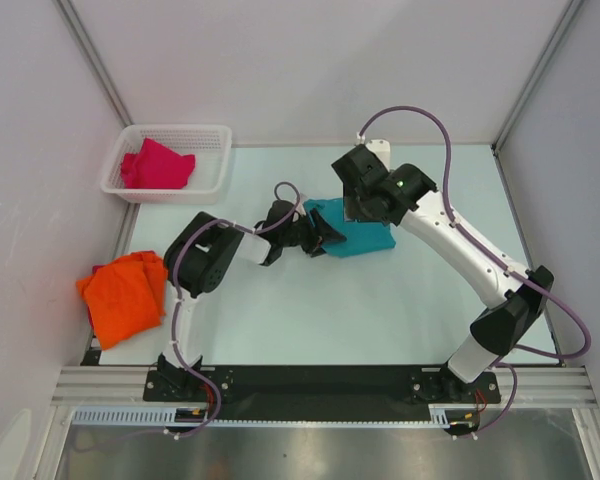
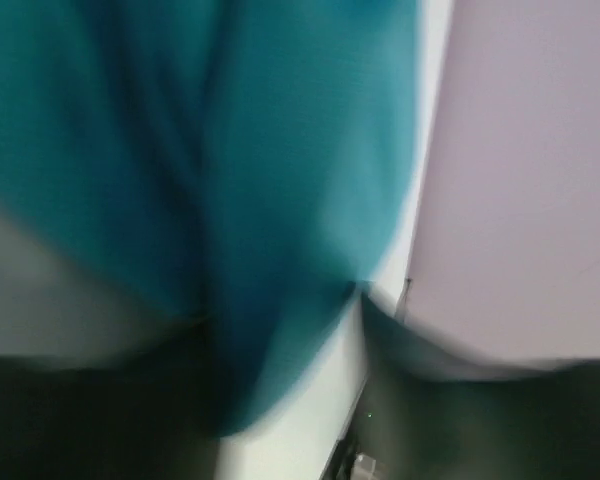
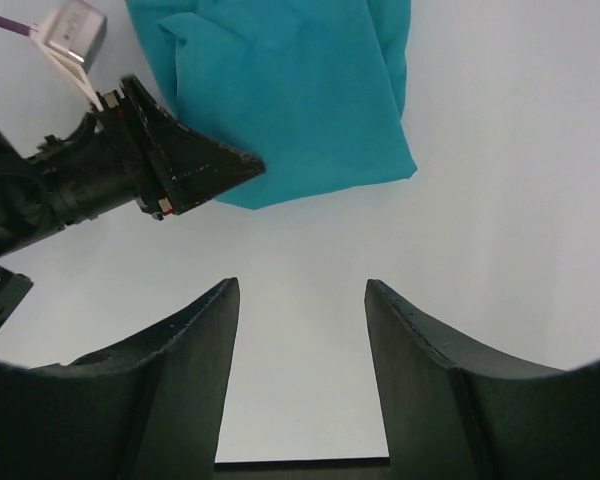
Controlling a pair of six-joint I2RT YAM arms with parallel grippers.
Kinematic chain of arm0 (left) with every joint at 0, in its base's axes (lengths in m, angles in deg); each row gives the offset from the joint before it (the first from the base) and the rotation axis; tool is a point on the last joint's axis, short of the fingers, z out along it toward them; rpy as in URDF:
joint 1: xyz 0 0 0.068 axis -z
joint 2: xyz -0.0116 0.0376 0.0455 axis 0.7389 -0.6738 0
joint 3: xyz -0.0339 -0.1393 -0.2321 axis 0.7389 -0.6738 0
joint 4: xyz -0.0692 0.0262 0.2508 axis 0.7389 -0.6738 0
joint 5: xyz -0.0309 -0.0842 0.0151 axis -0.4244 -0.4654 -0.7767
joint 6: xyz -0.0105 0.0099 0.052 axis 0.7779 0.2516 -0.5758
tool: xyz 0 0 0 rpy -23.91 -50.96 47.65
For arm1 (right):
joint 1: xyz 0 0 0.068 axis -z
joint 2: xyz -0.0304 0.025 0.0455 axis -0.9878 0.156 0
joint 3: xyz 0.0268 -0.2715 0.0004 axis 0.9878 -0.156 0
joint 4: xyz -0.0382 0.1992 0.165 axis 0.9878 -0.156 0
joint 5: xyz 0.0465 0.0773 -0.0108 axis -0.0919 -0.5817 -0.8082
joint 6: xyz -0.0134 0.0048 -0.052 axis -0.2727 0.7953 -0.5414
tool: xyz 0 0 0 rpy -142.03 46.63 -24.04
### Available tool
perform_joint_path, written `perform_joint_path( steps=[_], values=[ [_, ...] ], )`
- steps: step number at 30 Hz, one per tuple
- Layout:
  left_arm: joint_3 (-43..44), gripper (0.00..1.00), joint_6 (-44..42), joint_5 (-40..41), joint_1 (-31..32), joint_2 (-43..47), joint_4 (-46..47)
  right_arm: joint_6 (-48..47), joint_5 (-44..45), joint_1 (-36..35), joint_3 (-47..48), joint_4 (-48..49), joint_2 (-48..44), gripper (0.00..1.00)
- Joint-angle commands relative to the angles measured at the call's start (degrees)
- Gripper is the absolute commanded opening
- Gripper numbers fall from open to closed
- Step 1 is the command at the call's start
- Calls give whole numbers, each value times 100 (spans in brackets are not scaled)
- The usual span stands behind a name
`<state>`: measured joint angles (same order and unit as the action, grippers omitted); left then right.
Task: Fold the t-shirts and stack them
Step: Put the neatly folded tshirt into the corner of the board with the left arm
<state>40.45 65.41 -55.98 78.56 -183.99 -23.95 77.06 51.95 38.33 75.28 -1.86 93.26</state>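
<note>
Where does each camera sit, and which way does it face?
Top external: fixed above and behind the bases, looking down at the table; both arms show whole.
Left wrist: on the left arm, close against the teal shirt, blurred; own fingers dark below.
Right wrist: on the right arm, looking down at table and shirt; right gripper open at the bottom, left gripper at left.
Shared: all three show the teal shirt.

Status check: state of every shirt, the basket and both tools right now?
teal t-shirt: folded over, flat on the table
orange t-shirt: folded into a rough square at the table's left edge
magenta t-shirt: bunched up inside the basket
basket: upright, holds only the magenta shirt
left tool: at the teal shirt's edge; part open, whether closing unclear, its own view is blurred
right tool: open, empty, above the bare table beside the teal shirt
</note>
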Motion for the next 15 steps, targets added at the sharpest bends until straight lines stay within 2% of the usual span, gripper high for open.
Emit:
perform_joint_path(
  steps=[1, 5, 8, 10, 15],
  values=[
    [-26, 0, 95, 35, -33, -562, -240, -48, 181, -28, 564, -211, 53, 58],
    [-104, 0, 25, 253, -94, -493, -442, -57, 243, -28, 732, -369, -35, 58],
    [-429, 0, -133, 351, -331, 51, -853, -57, 295, -28, 627, -335, -254, 58],
    [-649, 0, -256, 351, -673, 788, -1187, -75, 287, -28, 469, -151, -482, 59],
    [-239, 0, -932, 964, -1647, 2877, -3698, -84, 6, -19, -250, 412, -957, 58]
  ],
)
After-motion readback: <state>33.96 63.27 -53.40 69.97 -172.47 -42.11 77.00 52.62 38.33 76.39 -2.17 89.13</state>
